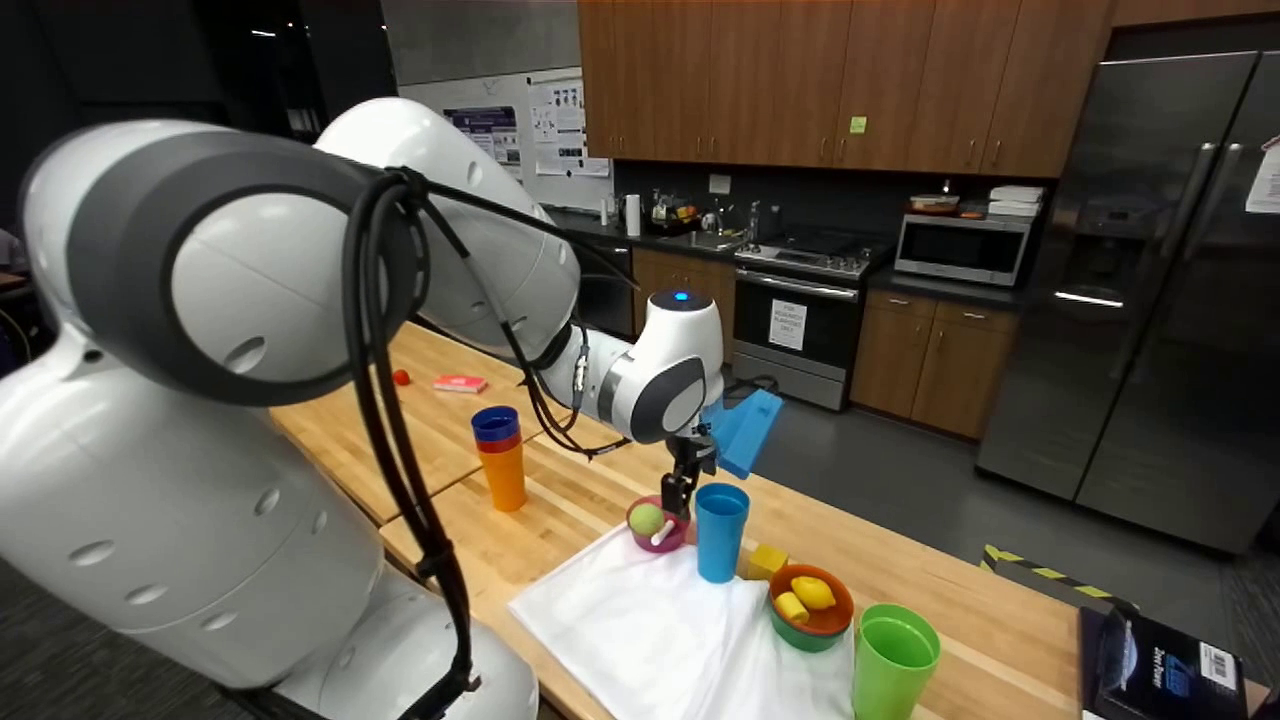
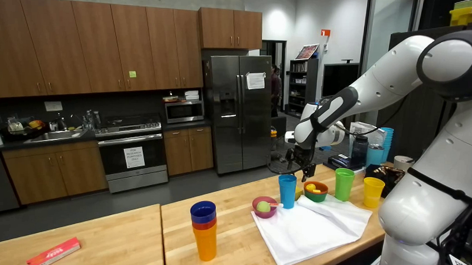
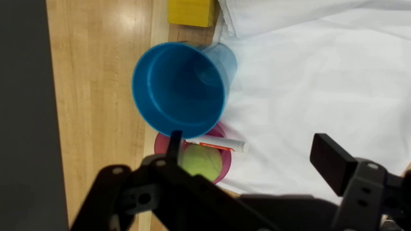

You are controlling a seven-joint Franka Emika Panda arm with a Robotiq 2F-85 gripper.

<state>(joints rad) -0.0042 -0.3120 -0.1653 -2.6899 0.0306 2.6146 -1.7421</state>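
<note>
The gripper [image 3: 252, 154] has its jaws spread wide and holds nothing. In the wrist view, one finger [image 3: 175, 146] overlaps the rim of the blue cup [image 3: 178, 91]; contact is unclear. The cup stands upright at half past ten from the gripper, a pink bowl [image 3: 226, 162] at its six o'clock.

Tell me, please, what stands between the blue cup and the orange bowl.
A yellow block stands between the blue cup and the orange bowl, in both exterior views.
</note>
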